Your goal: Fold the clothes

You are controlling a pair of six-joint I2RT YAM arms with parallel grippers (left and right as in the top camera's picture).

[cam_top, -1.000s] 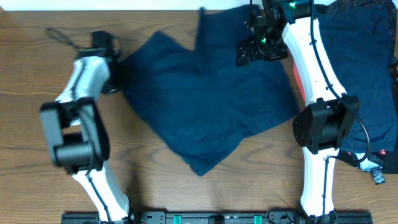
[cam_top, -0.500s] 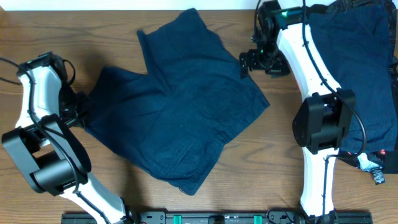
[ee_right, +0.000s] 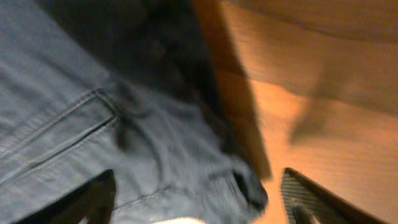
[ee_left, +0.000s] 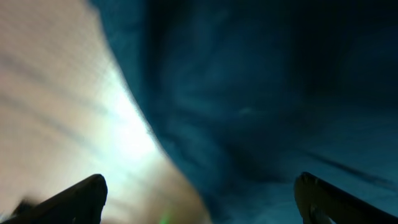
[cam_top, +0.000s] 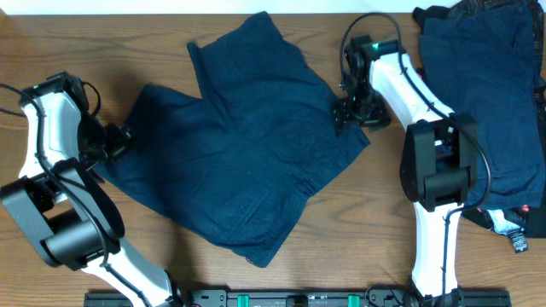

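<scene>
The navy shorts lie spread on the wooden table, one short leg pointing to the far edge. My left gripper sits at their left edge. In the left wrist view its fingers stand wide open, with the shorts' edge and bare wood below them. My right gripper hovers at the shorts' right edge. In the right wrist view its fingers are apart over a seamed corner of the shorts. Both wrist views are blurred.
A heap of more dark navy clothes covers the table's right side, partly under the right arm. Cables run by the left arm. The arm bases stand at the near edge.
The left arm pulled the shorts leftward, then opened and let go of them. The right gripper came nearer along the shorts' right edge, and its jaws have narrowed a little.
</scene>
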